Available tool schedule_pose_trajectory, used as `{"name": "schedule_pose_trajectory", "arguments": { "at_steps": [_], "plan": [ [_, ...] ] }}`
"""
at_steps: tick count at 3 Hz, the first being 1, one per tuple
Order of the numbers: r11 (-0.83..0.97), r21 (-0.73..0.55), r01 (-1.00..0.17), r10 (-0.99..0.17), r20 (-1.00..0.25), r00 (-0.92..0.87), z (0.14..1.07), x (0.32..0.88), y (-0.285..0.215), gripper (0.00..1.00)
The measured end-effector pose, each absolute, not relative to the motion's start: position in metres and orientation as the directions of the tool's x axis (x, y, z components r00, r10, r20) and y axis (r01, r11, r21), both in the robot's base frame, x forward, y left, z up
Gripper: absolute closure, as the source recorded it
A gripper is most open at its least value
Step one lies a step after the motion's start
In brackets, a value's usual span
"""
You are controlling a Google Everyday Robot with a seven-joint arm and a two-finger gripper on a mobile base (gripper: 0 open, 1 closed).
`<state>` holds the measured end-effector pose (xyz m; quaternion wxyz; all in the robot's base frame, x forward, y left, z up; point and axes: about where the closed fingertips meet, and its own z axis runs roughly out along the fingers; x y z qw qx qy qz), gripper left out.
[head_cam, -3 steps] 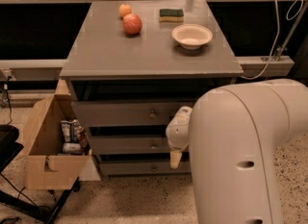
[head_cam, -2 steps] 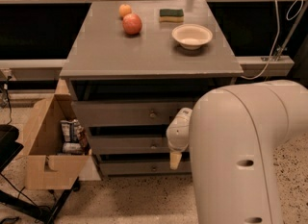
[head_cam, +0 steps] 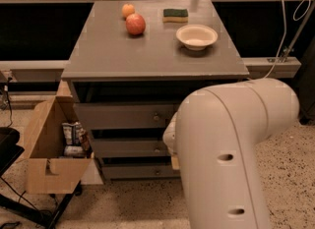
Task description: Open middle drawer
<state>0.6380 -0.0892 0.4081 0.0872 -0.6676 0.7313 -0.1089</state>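
The grey cabinet (head_cam: 152, 58) has three stacked drawer fronts. The middle drawer (head_cam: 125, 148) is the second front, with a small round knob (head_cam: 156, 149) at its centre, and it looks shut. My gripper (head_cam: 172, 147) is just right of that knob, in front of the middle drawer's right half. It is mostly hidden behind my large white arm (head_cam: 231, 149). Only a pale wrist part and a tan tip (head_cam: 175, 162) show.
On the cabinet top are a red apple (head_cam: 135, 24), an orange (head_cam: 128, 10), a green sponge (head_cam: 175, 14) and a white bowl (head_cam: 197, 36). An open cardboard box (head_cam: 49, 174) with packets stands on the floor at the left. A black object (head_cam: 7, 149) is at the far left.
My arm has shifted a little to the left and now covers more of the drawer fronts. The drawers and the things on top have not moved.
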Motion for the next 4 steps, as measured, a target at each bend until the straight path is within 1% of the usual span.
{"name": "schedule_pose_trajectory", "arguments": {
  "at_steps": [1, 3, 4],
  "plan": [
    [0.060, -0.266, -0.962, -0.994, 0.071, -0.082, 0.3961, 0.6415, -0.0850, 0.41],
    [0.060, -0.266, -0.962, -0.994, 0.071, -0.082, 0.4005, 0.6415, -0.0850, 0.88],
    [0.060, -0.266, -0.962, -0.994, 0.071, -0.082, 0.4019, 0.6415, -0.0850, 1.00]
  ]
}}
